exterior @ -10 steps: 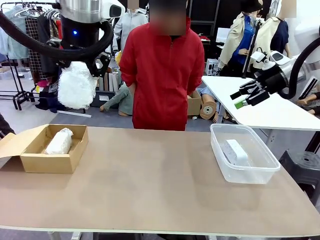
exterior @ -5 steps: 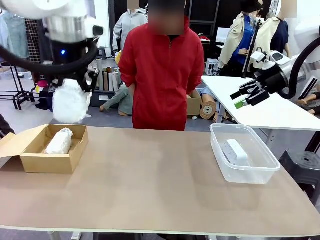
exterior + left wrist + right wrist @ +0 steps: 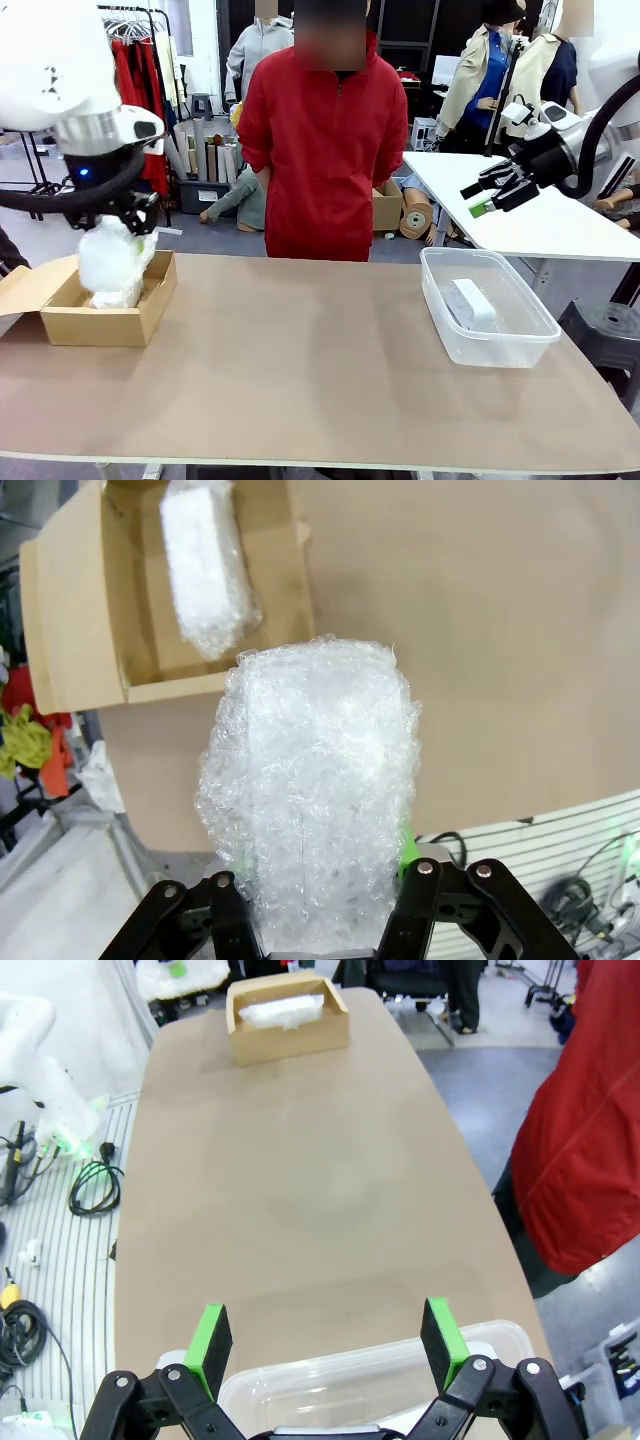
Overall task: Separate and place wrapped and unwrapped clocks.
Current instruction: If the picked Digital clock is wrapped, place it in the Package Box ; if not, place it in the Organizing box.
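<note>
My left gripper [image 3: 108,222] is shut on a bubble-wrap wrapped clock [image 3: 113,262], which hangs upright with its lower end not yet inside the brown cardboard box [image 3: 60,322]. From the left wrist, the held bundle [image 3: 315,800] rises between my fingers [image 3: 405,845], and a second wrapped clock [image 3: 205,565] lies in the box [image 3: 70,610] beneath. The bare white clock [image 3: 472,303] lies in the clear plastic tub [image 3: 440,300] at the right. My right gripper [image 3: 490,197] hovers open above and behind the tub; its view has the tub rim [image 3: 370,1380] under the gripper [image 3: 327,1335].
A person in a red jacket [image 3: 325,140] stands at the table's far edge, hands behind the back. The brown tabletop [image 3: 300,380] stretches between box and tub. A white table [image 3: 540,225] stands behind at the right. The cardboard box [image 3: 288,1015] sits far down the right wrist view.
My left arm has come down and to the left with the wrapped clock, from high above the table to the cardboard box. The right arm has not moved.
</note>
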### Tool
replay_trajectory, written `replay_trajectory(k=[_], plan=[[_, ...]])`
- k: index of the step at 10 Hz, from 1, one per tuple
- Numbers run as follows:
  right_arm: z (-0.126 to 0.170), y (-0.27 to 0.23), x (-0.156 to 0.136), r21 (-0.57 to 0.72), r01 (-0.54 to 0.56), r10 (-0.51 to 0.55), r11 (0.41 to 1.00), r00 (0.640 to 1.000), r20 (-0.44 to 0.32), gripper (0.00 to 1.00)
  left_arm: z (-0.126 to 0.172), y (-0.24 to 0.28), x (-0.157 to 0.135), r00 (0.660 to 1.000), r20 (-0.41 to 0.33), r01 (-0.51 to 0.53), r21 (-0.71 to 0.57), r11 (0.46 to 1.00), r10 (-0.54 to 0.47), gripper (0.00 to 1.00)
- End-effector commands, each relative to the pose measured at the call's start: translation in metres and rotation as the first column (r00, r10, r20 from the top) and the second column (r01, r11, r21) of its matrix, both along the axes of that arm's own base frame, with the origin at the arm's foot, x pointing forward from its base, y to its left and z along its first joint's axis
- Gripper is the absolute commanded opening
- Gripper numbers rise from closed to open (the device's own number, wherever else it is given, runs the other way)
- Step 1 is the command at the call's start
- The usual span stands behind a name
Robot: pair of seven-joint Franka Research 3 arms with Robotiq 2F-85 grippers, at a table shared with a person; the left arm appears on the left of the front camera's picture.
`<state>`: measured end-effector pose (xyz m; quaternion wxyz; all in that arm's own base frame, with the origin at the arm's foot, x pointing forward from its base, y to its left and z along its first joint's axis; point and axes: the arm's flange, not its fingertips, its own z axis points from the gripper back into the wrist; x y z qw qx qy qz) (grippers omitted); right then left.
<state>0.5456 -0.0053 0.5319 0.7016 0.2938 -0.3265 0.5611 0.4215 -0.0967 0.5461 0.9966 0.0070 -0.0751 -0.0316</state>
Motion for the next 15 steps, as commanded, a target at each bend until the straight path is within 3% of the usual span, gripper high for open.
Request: replay_trajectory(k=[1,3,4,5,6,7,10,12,15], plan=[[0.002,0.001,-0.001,0.001,-0.001,0.001,1.000,1.000,0.005,1.00,-0.003,0.021,0.028,0.999,0.043,0.019,0.016,1.000,-0.020,0.00],[0.002,0.001,-0.001,0.001,-0.001,0.001,1.000,1.000,0.005,1.00,-0.008,0.030,0.066,0.995,0.103,0.000,0.036,0.999,-0.004,0.00],[0.002,0.001,-0.001,0.001,-0.001,0.001,1.000,1.000,0.005,1.00,-0.009,0.037,0.081,0.995,0.098,-0.013,0.048,0.999,0.008,0.00],[0.002,0.001,-0.001,0.001,-0.001,0.001,1.000,1.000,0.005,1.00,-0.011,0.043,0.094,0.992,0.110,-0.070,0.021,0.997,0.067,0.00],[0.002,0.001,-0.001,0.001,-0.001,0.001,1.000,1.000,0.005,1.00,-0.008,0.045,0.096,0.994,0.087,-0.069,-0.027,0.997,0.071,0.00],[0.002,0.001,-0.001,0.001,-0.001,0.001,1.000,1.000,0.005,1.00,-0.015,0.041,0.082,0.995,0.097,-0.024,0.026,0.999,0.021,0.00],[0.002,0.001,-0.001,0.001,-0.001,0.001,1.000,1.000,0.005,1.00,-0.015,0.041,0.082,0.995,0.097,-0.024,0.026,0.999,0.021,0.00],[0.002,0.001,-0.001,0.001,-0.001,0.001,1.000,1.000,0.005,1.00,-0.033,0.046,0.103,0.992,0.105,-0.065,0.020,0.998,0.063,0.00],[0.002,0.001,-0.001,0.001,-0.001,0.001,1.000,1.000,0.005,1.00,-0.053,0.056,0.129,0.986,0.163,-0.043,0.060,0.997,0.033,0.00]])
